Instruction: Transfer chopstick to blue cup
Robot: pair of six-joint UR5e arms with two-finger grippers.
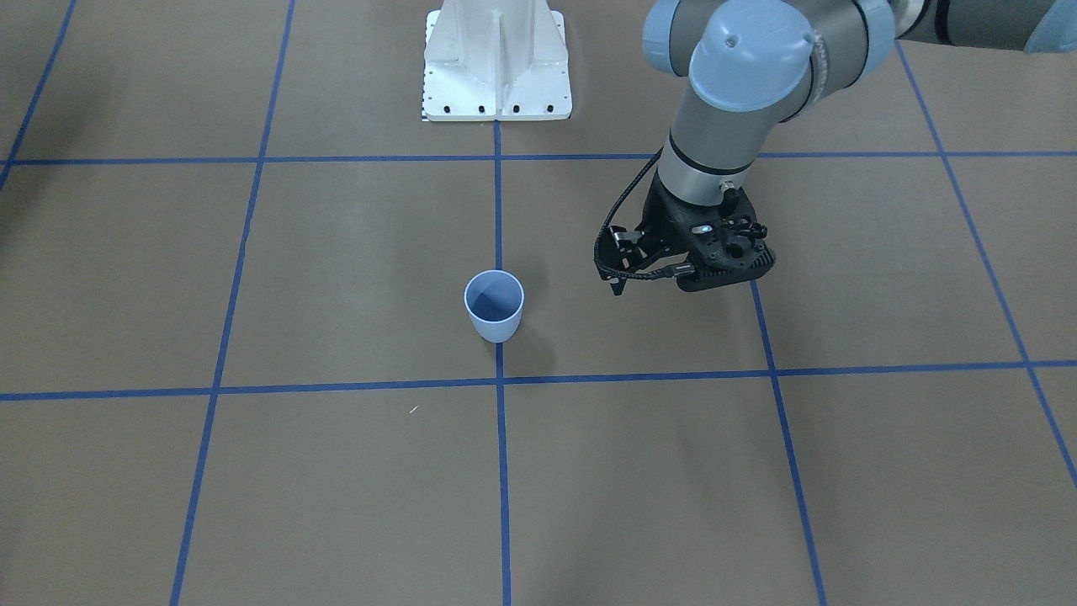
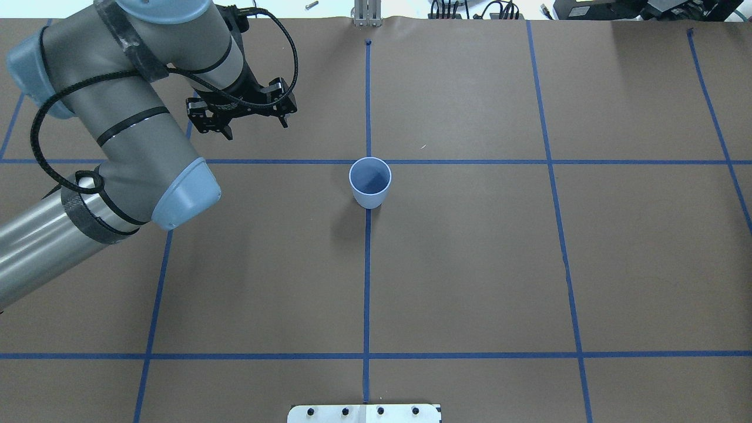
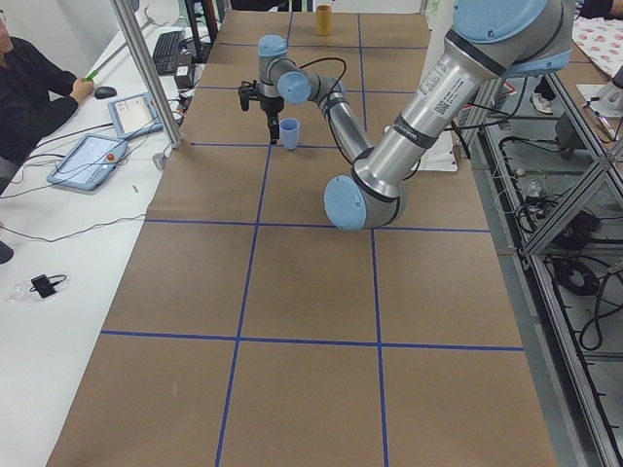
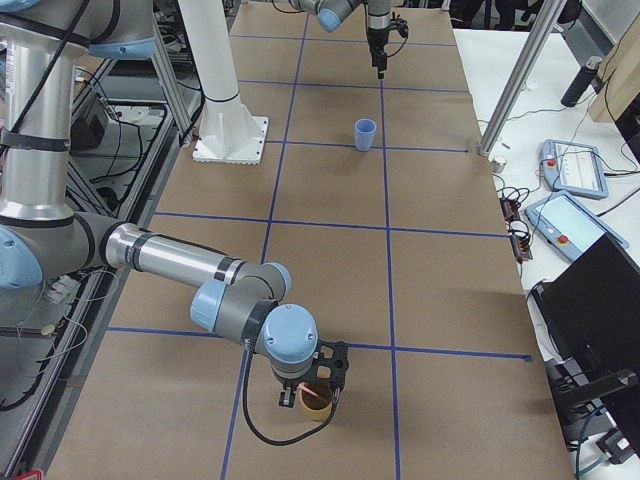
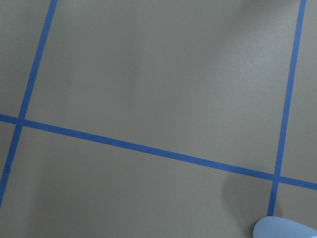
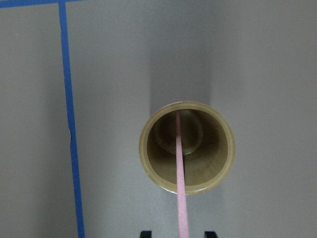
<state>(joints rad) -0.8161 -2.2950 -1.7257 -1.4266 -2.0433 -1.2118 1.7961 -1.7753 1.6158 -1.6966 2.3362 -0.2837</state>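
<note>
The blue cup (image 2: 370, 182) stands upright and empty at the table's middle; it also shows in the front view (image 1: 494, 305) and at the corner of the left wrist view (image 5: 285, 228). My left gripper (image 2: 257, 129) hangs open and empty above the table, to the left of and beyond the cup. One pale pink chopstick (image 6: 180, 188) leans in a tan cup (image 6: 148, 148) at the table's far right end (image 4: 318, 402). My right gripper (image 6: 177, 234) is open right above that cup, and the stick's upper end rises between the fingers (image 6: 144, 233).
The white robot base (image 2: 364, 413) stands at the table's near edge. Blue tape lines grid the brown table. In the exterior left view, an operator (image 3: 29, 88), tablets (image 3: 88, 161) and a metal post (image 3: 146, 68) sit along the far side.
</note>
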